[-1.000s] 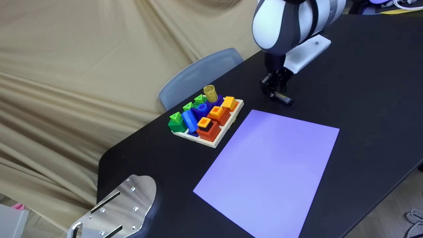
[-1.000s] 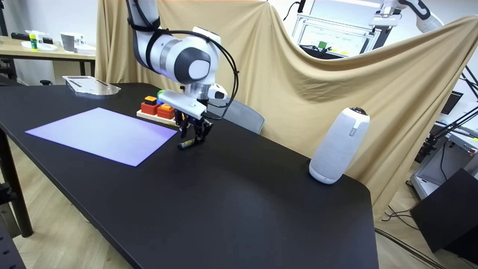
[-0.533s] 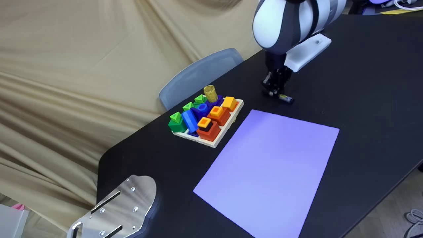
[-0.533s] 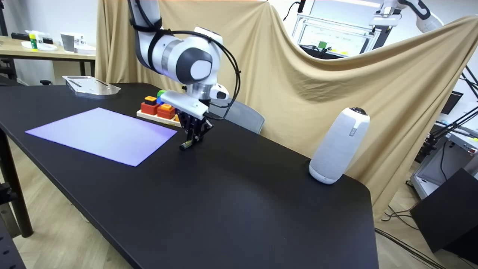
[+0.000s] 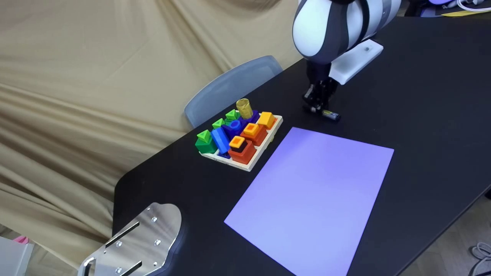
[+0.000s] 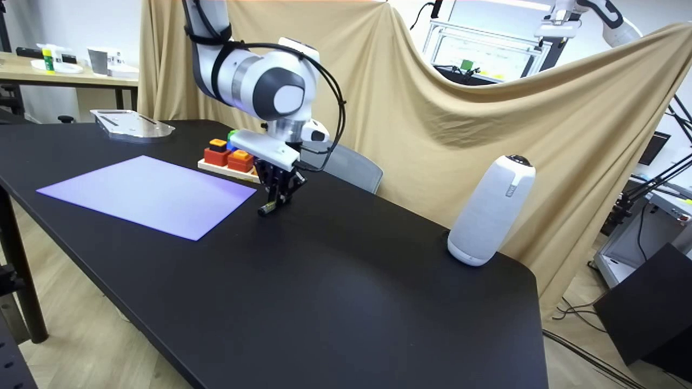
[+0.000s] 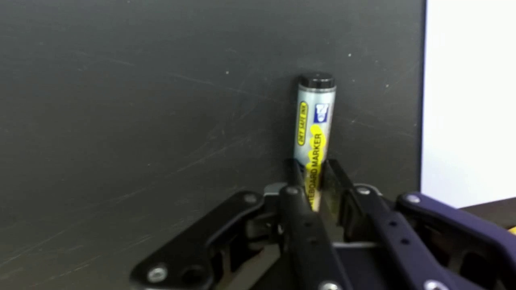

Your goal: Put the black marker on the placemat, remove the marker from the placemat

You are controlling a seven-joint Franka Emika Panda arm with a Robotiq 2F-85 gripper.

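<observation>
The black marker lies with its black end pointing away from the gripper in the wrist view. Its body is pale with a yellow label. It also shows in both exterior views, low at the tabletop; I cannot tell whether it touches it. My gripper is shut on the marker, a finger on each side; it also shows in both exterior views. The marker's rear part is hidden between the fingers. The placemat is a flat lavender sheet, a short way from the marker, also seen here.
A wooden tray of colourful blocks stands beside the placemat, near the gripper. A metal plate lies at one end of the black table. A tall white device stands near the other end. A grey chair is behind the table.
One second ago my fingers were apart around the marker. They have closed on it, and the marker has turned slightly. The arm has barely moved; the placemat and blocks have not moved.
</observation>
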